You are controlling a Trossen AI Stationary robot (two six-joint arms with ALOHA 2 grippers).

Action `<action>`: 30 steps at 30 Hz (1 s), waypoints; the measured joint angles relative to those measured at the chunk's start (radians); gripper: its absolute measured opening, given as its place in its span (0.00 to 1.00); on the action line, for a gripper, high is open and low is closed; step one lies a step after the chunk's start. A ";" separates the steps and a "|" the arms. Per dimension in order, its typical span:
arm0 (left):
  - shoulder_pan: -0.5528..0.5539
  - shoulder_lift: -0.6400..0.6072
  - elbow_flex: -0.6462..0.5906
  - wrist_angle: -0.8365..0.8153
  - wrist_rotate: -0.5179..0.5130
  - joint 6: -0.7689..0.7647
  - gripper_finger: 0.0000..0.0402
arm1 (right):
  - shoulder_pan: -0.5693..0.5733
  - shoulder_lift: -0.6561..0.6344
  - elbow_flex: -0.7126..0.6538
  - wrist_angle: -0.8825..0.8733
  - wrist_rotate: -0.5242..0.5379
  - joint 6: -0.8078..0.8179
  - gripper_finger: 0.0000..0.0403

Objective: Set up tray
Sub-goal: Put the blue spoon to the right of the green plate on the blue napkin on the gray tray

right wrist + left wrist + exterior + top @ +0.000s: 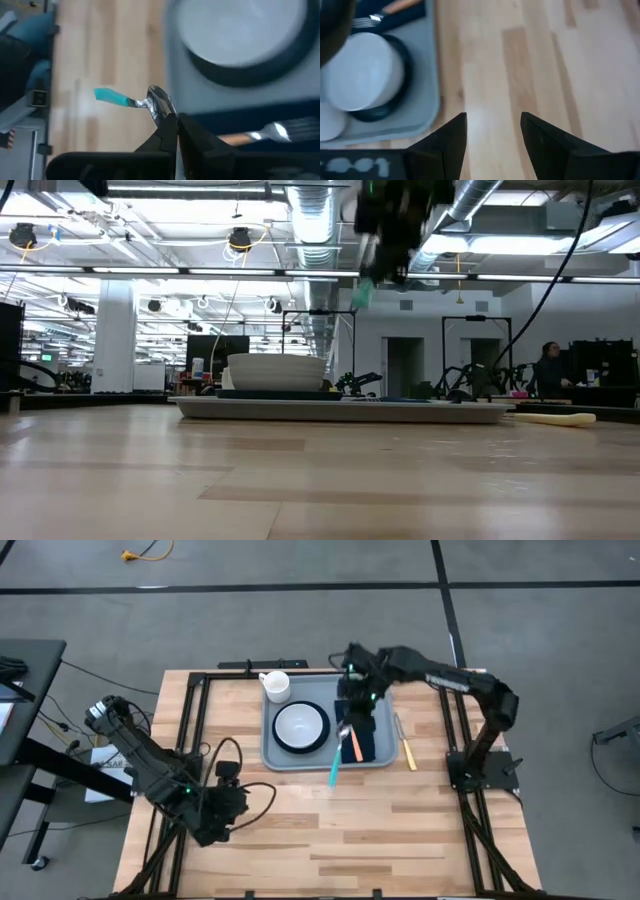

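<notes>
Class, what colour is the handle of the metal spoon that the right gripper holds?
Teal, on the metal spoon in the right gripper; right wrist view shows it best.

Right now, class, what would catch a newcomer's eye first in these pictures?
The right end effector above the tray, pinching a spoon by its bowl so the teal handle hangs out over the tray's near edge. Next, the white bowl on its dark plate at the tray's left, and the white cup on the tray behind it.
</notes>
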 joint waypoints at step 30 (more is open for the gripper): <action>0.659 -0.022 -0.546 0.999 0.674 0.504 0.44 | -0.211 0.189 0.020 -0.136 0.044 -0.518 0.00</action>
